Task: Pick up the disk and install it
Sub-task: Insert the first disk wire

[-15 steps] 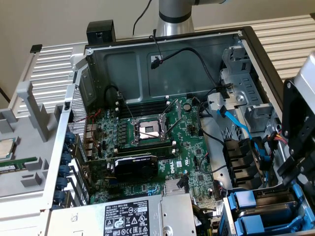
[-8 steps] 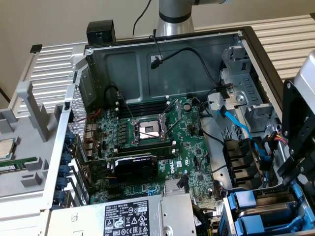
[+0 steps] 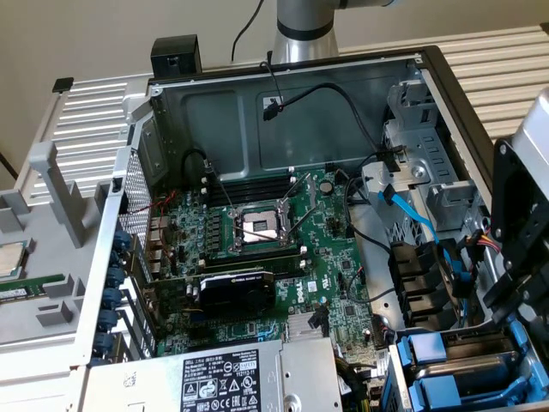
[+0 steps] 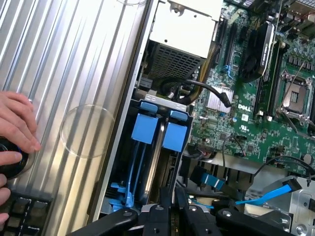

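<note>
**Exterior view's left.** The ribbed metal worktop [image 3: 94, 116] carries grey fixture blocks [image 3: 60, 184], a memory module [image 3: 26, 290] and a loose processor [image 3: 7, 257].

**Centre.** The open computer chassis [image 3: 283, 103] exposes the motherboard [image 3: 343, 283]. The CPU socket [image 3: 257, 226] sits mid-board. The graphics card [image 3: 236, 290] lies between the socket and the power supply box [image 3: 249, 378], which bears a black-and-white sticker. The arm's grey column [image 3: 304, 30] rises behind the chassis.

**Exterior view's right.** A blue data cable [image 3: 412, 215] runs down toward the drive bay [image 4: 123, 147].
- The disk [image 4: 175, 136] sits in the bay, in the slot on the motherboard side. Its blue carrier tab faces the power supply box.
- The other blue-carrier drive [image 4: 145, 129] sits just beside the disk, on the worktop side.
- The gripper [image 4: 172, 196] hangs over the end of the bay away from the power supply box. The jaws stand close together, in line with the disk's near end. Whether they touch or pinch the disk cannot be determined.

**Beyond the bay.** A person's hand [image 4: 17, 123] rests on a round black knob [image 4: 9, 164] beside a keyboard [image 4: 22, 216] on the ribbed worktop.
</note>
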Controlling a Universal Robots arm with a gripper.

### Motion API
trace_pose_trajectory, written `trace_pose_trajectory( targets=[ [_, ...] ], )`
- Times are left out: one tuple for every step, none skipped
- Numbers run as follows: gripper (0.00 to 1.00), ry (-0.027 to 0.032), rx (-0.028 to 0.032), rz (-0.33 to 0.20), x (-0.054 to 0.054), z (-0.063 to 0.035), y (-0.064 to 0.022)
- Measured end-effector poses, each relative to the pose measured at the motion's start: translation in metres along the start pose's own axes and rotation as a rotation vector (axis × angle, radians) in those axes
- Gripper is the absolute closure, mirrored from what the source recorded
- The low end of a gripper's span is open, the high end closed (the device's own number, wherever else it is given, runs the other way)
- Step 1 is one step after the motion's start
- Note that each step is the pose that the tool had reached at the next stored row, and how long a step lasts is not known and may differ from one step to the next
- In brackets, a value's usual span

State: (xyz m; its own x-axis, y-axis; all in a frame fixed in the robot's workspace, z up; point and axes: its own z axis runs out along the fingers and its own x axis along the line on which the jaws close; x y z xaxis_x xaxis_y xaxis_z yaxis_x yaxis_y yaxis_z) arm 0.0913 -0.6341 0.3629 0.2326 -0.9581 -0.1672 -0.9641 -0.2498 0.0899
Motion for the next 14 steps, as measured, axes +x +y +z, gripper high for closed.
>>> trace_pose_trajectory(
  targets=[
    [0.84, 0.0078, -0.0018, 0.001, -0.002, 0.0004, -0.0006],
    [0.84, 0.0196, -0.0047, 0.003, -0.005, 0.0007, -0.0012],
    [0.84, 0.0359, -0.0086, 0.005, -0.007, 0.001, -0.0017],
    [0.84, 0.0548, -0.0132, 0.007, -0.008, 0.0013, -0.0021],
    [0.84, 0.0716, -0.0172, 0.01, -0.01, 0.0015, -0.0026],
    [0.84, 0.0884, -0.0213, 0.012, -0.012, 0.0018, -0.003],
    [0.84, 0.1052, -0.0253, 0.014, -0.014, 0.0021, -0.0036],
    [0.84, 0.1165, -0.028, 0.015, -0.016, 0.0024, -0.0041],
    [0.84, 0.1239, -0.0298, 0.016, -0.018, 0.0026, -0.0047],
    [0.84, 0.1314, -0.0316, 0.017, -0.02, 0.0031, -0.0053],
    [0.84, 0.1404, -0.0337, 0.019, -0.023, 0.0034, -0.0059],
    [0.84, 0.1503, -0.0361, 0.02, -0.026, 0.0039, -0.0067],
    [0.84, 0.1609, -0.0387, 0.021, -0.028, 0.0042, -0.0073],
    [0.84, 0.1717, -0.0413, 0.023, -0.031, 0.0045, -0.0079]
  ],
)
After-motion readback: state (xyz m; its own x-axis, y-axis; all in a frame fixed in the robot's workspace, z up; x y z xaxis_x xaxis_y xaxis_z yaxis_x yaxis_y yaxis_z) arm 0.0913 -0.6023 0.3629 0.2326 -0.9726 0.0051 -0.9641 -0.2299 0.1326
